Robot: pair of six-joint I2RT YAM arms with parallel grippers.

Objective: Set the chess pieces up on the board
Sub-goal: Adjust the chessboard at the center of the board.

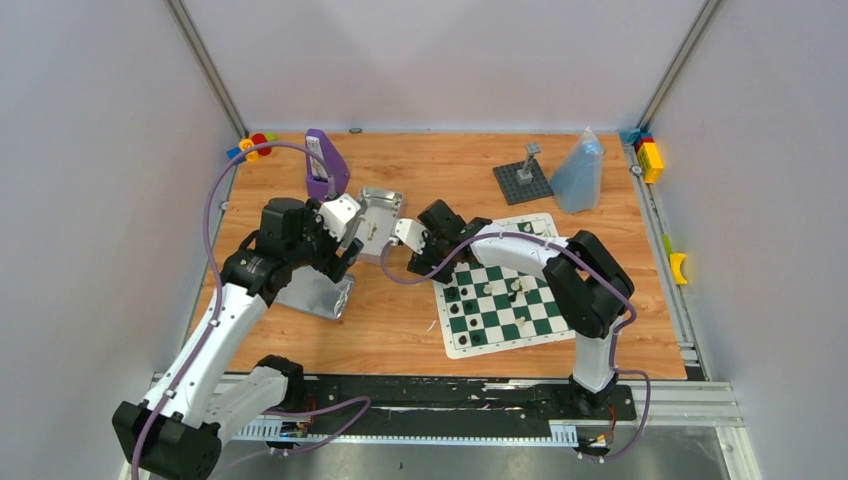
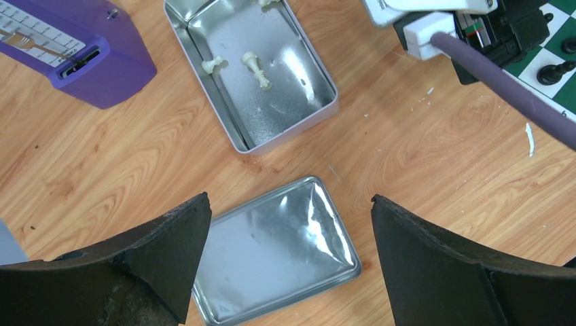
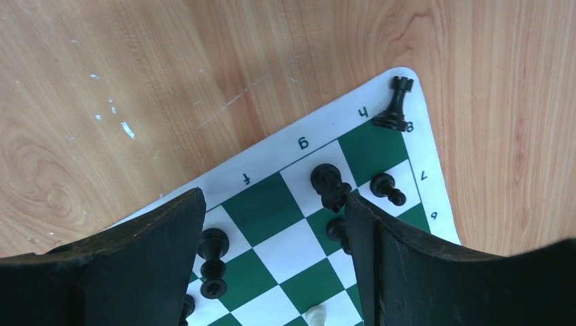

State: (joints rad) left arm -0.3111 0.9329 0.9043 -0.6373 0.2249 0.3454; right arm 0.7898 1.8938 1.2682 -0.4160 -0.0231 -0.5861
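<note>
Now the left gripper [image 2: 289, 204] hangs with its two fingers spread wide and nothing between them. Right under it lies the shiny lid [image 2: 278, 251]. A bit ahead of it sits the open tin [image 2: 299, 88], and a few white chess pieces [image 2: 255, 68] lie on their sides in there. I think the next job is to fetch one. To do it well, the gripper should slide forward until one piece is between its fingers. Then it should go down slowly, keep off the tin's wall, and squeeze gently so the piece does not pop out. The right gripper [image 3: 275, 197] is wide too and holds nothing. It hovers over a corner of the board [image 3: 261, 210]. A black knight [image 3: 329, 185] stands just beside one finger, and a black rook [image 3: 397, 102] lies further ahead at the corner.
</note>
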